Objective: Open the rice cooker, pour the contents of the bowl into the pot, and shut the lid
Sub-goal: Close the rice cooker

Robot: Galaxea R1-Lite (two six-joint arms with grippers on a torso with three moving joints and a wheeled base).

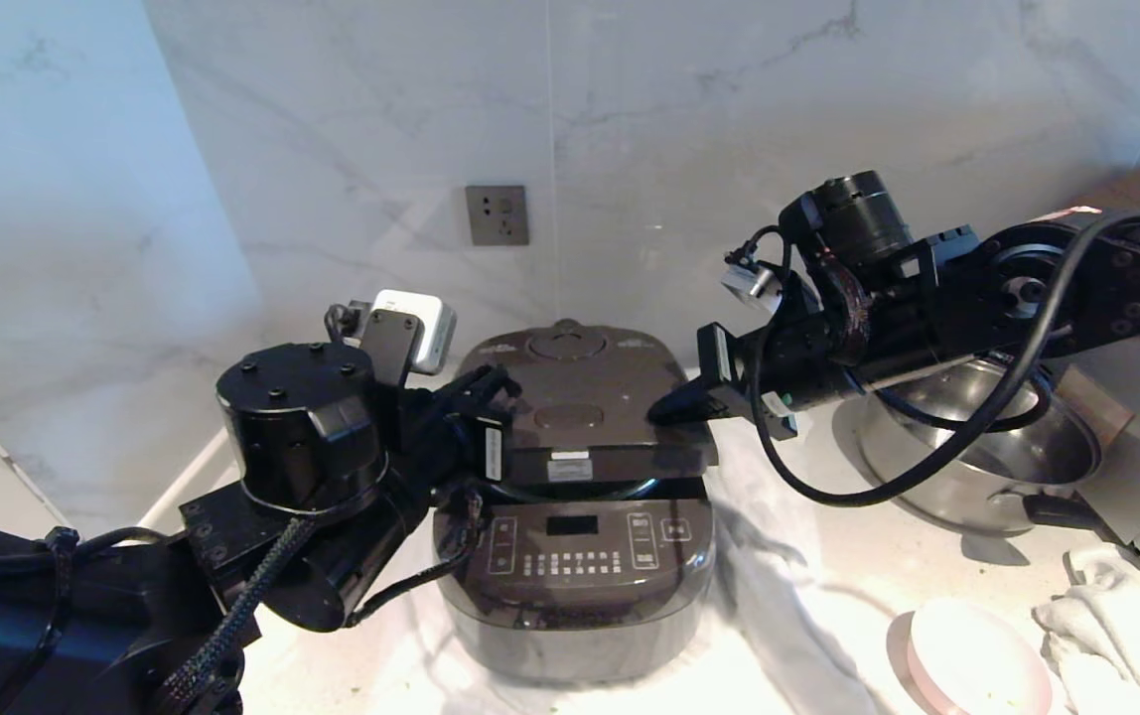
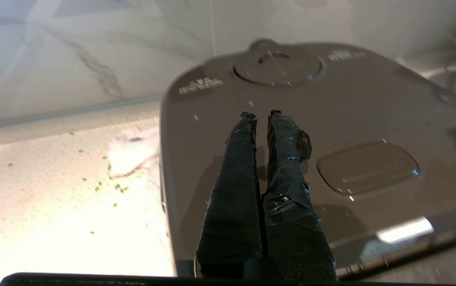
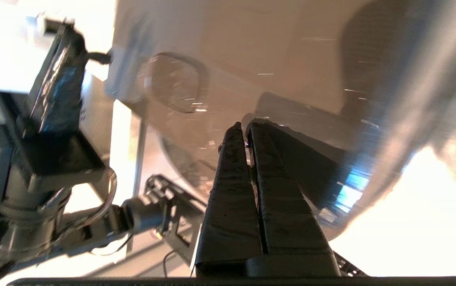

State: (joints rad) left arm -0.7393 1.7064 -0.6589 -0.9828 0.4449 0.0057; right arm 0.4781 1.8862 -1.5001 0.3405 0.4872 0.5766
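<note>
White marble walls meet in a corner behind a pale bench (image 1: pixel 808 596), with a wall socket (image 1: pixel 497 214) in the upper middle of the head view. The rice cooker (image 1: pixel 575 556) stands in the centre of that frame, its lid (image 1: pixel 590 412) lowered but seemingly not latched: a dark gap shows under its front edge. The left hand (image 1: pixel 491 392), fingers pressed together and holding nothing, lies over the lid's left side; the right hand (image 1: pixel 674 405), likewise pinched shut and empty, reaches onto the lid's right edge.

The risk, as I judge it, is uneven pressing: with both hands near the edges and off the oblong button (image 2: pixel 367 167), the lid may stay unlatched or the cooker may slide on the bench. The right arm's cable hangs close to the steel pan (image 1: pixel 987 447) at centre right.

The pot is hidden under the lid. The bowl (image 1: pixel 977 665) sits at lower right, cut off by the frame; its contents are hard to make out. Green bits (image 2: pixel 113 186) dot the bench.
</note>
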